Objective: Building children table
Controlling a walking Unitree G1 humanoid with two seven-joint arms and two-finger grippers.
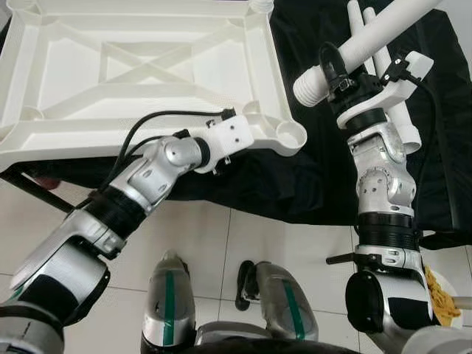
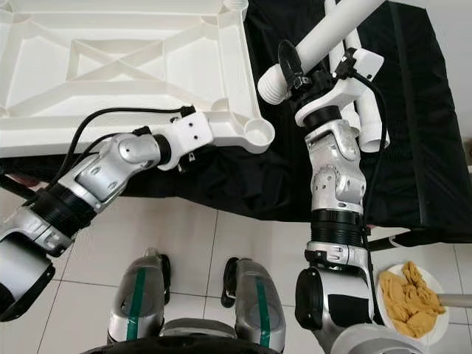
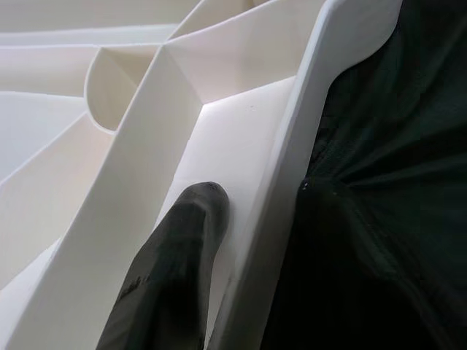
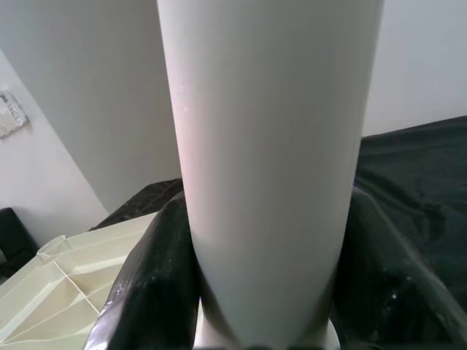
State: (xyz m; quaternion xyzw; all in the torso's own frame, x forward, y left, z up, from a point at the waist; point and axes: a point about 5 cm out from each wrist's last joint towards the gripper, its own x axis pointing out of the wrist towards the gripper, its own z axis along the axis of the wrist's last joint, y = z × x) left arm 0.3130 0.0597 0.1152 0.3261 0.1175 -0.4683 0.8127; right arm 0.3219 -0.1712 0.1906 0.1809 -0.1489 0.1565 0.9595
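The white plastic table top (image 1: 74, 103) lies upside down on a black cloth, ribs facing up. My left gripper (image 3: 255, 197) is shut on its near rim, close to the near right corner; one black finger (image 3: 175, 270) sits inside the rim and the other outside. My right gripper (image 1: 345, 68) is shut on a white tube leg (image 1: 383, 29) and holds it tilted in the air. The leg's ribbed lower end (image 1: 310, 85) hangs a little above and to the right of the round corner socket (image 1: 291, 135). In the right wrist view the leg (image 4: 270, 146) stands between both fingers.
More white legs (image 1: 398, 110) lie on the black cloth (image 1: 295, 184) behind my right arm. A basin with a yellow cloth in it sits on the tiled floor at the lower right.
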